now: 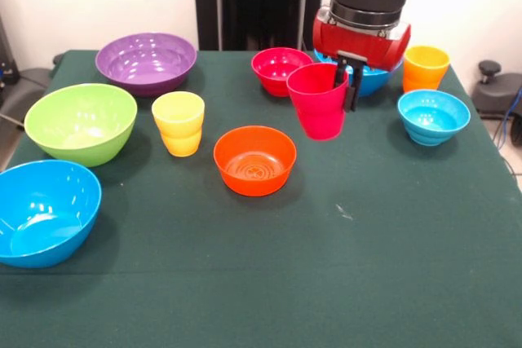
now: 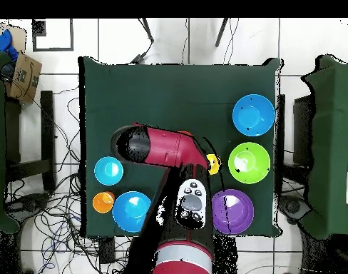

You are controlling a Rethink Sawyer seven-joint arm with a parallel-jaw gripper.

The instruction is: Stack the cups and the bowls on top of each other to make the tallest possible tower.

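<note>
My gripper (image 1: 347, 79) is shut on the rim of the red-pink cup (image 1: 317, 101), one finger inside and one outside. The cup hangs slightly tilted, well above the cloth, right of the orange bowl (image 1: 254, 160) and in front of the small red bowl (image 1: 281, 69). The yellow cup (image 1: 179, 123) stands left of the orange bowl. The orange cup (image 1: 425, 68) stands at the far right, the light blue bowl (image 1: 433, 116) in front of it. All bowls and cups stand apart; no tower shows. In the overhead view the arm (image 2: 162, 146) hides the held cup.
The purple bowl (image 1: 147, 61), lime green bowl (image 1: 81, 122) and a large blue bowl (image 1: 45, 211) line the left side. A second blue bowl (image 1: 371, 79) sits behind the gripper. The green-clothed table (image 1: 326, 283) ends at its near edge below.
</note>
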